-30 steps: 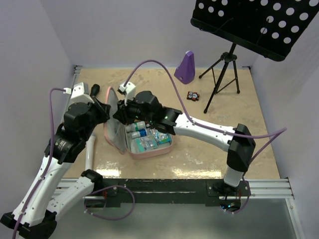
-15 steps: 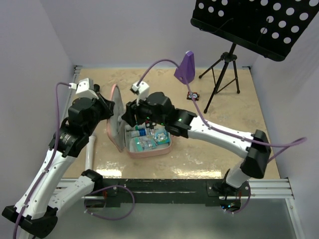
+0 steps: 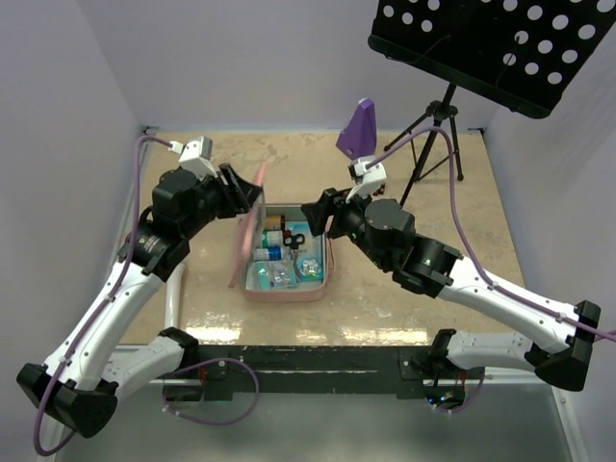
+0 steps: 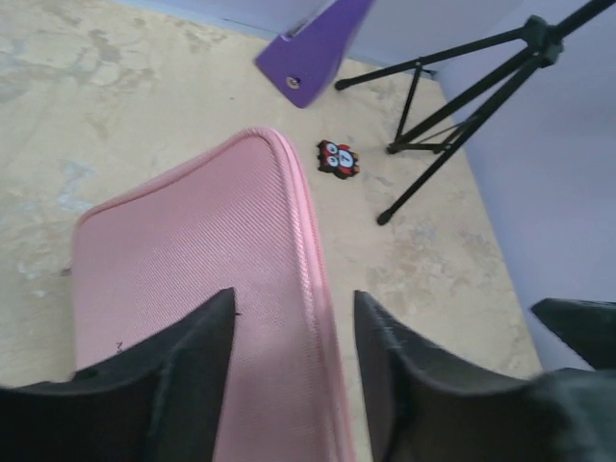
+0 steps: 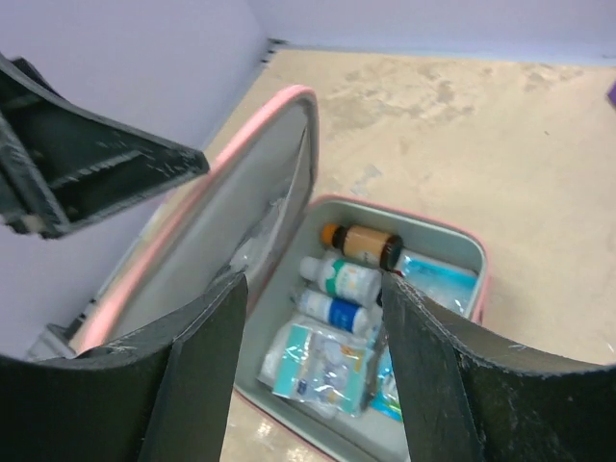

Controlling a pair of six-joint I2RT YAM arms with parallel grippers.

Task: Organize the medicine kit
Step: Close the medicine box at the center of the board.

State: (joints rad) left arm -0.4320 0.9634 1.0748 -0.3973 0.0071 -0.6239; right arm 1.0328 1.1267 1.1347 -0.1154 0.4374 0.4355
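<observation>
Since a second ago the right arm has drawn back from the huddle over the medicine kit (image 3: 289, 294), the left has moved right, towards the kit, and its lid (image 3: 247, 231) has come up from leaning left to near upright, almost edge-on from above. Left hand (image 4: 294, 300): jaws apart, straddling the lid's far rim (not clamped on it, as far as the wrist view shows). Right hand (image 5: 313, 284): open and empty, just right of and above the tray. The kit sits mid-tabletop (image 3: 289, 159), between the two hands. Pink woven shell, pale grey lining. The tray is packed with a brown bottle (image 5: 361, 243), white bottles (image 5: 342, 277) beside it and blister packs (image 5: 313, 366) nearer. My reading of the step: contents stowed, lid closing under way. Next move calls for tipping the lid past vertical and down over the tray without catching the bottles, then the zip.
</observation>
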